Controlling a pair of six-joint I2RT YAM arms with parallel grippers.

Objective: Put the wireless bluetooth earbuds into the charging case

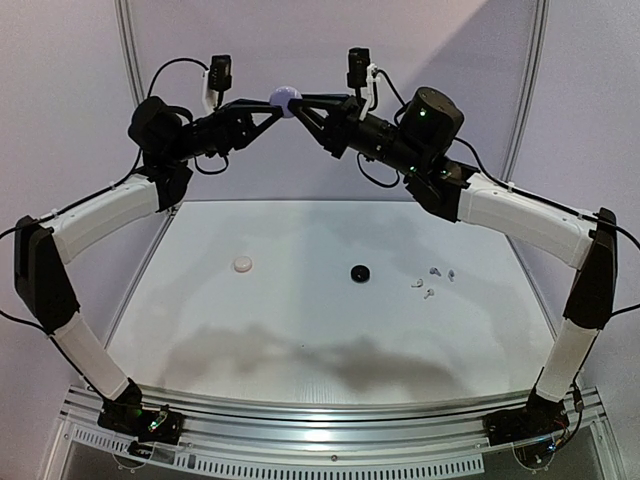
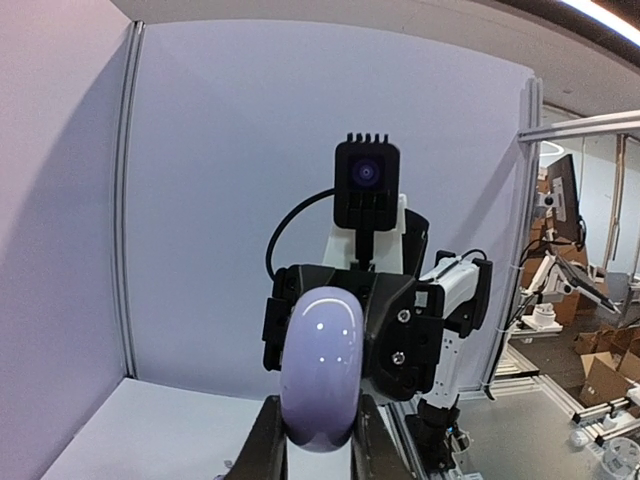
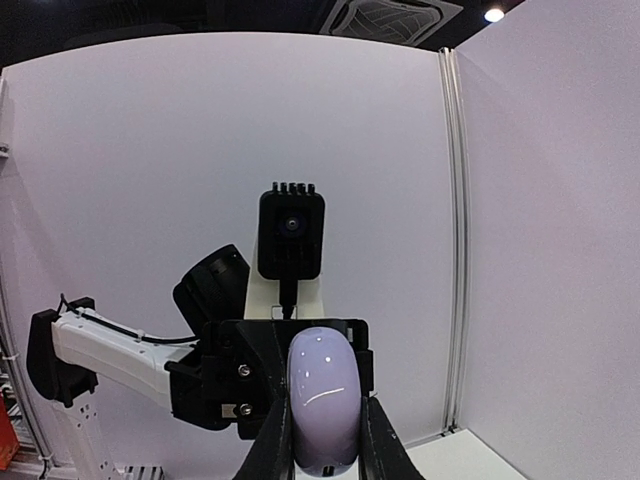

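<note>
Charging case, a glossy lavender rounded shell, sits clamped between left end effector and right end effector; best to hold firm and prise its lid open gently.

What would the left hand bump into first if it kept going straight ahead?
Most likely the right hand, facing it head-on in mid-air. The left hand and it both clamp one lavender case, so the gap between them looks slight.
</note>
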